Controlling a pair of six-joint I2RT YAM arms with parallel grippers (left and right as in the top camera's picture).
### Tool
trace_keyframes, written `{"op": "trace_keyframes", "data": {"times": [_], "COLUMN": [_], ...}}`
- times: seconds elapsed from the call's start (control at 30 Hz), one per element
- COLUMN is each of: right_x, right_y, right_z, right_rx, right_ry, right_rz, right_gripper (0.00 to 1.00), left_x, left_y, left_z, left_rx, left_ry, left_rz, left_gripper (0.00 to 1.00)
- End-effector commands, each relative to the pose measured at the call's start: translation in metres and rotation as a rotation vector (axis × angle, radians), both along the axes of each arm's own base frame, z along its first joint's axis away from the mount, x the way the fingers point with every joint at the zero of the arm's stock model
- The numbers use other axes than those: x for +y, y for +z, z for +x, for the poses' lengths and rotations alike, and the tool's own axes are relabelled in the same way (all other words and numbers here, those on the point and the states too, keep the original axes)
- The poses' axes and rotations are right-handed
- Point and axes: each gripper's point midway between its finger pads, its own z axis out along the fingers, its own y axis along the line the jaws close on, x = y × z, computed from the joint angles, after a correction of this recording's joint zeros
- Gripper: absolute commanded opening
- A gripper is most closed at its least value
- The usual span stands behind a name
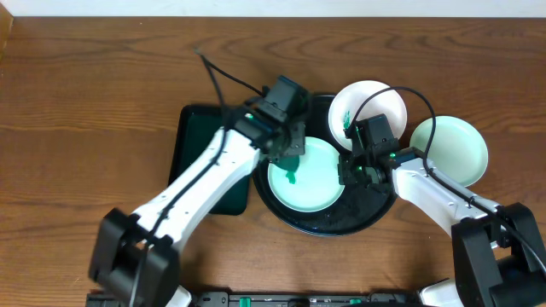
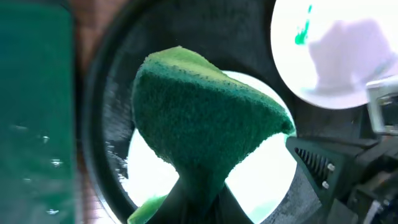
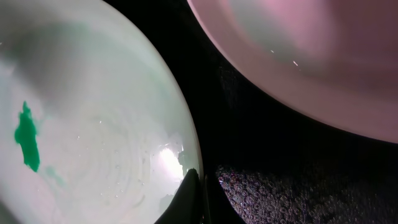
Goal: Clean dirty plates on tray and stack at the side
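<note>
A mint-green plate (image 1: 311, 183) with a green smear (image 1: 293, 177) lies on the round black tray (image 1: 363, 217). My left gripper (image 1: 286, 147) hangs over the plate's far left part, shut on a green sponge (image 2: 205, 118). My right gripper (image 1: 351, 168) is shut on this plate's right rim (image 3: 186, 149); one finger lies inside the rim, the other under it. A white plate (image 1: 371, 107) with a green smear (image 1: 345, 119) sits at the tray's far right edge. Another mint-green plate (image 1: 452, 149) rests on the table right of the tray.
A dark rectangular tray (image 1: 200, 145) lies left of the round tray, partly under my left arm. My left arm's black cable (image 1: 223, 78) loops in the air above it. Brown wooden tabletop (image 1: 94, 102) surrounds everything.
</note>
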Motion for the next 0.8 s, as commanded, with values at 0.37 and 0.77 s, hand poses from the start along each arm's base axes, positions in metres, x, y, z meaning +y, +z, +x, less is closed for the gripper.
{"op": "trace_keyframes", "data": {"times": [0.37, 0.77], "right_x": [0.003, 0.003], "right_y": [0.01, 0.01], "right_z": [0.008, 0.008], "right_rx": [-0.042, -0.041], "right_ry": [0.015, 0.015], "right_rz": [-0.005, -0.006], "right_gripper": [0.01, 0.01], "left_x": [0.002, 0.006], "left_y": [-0.079, -0.111], "left_z": [-0.012, -0.018], "left_rx": [0.186, 0.258], "left_ry": [0.058, 0.07], "left_rz": [0.109, 0.16], "left_gripper": [0.07, 0.07]}}
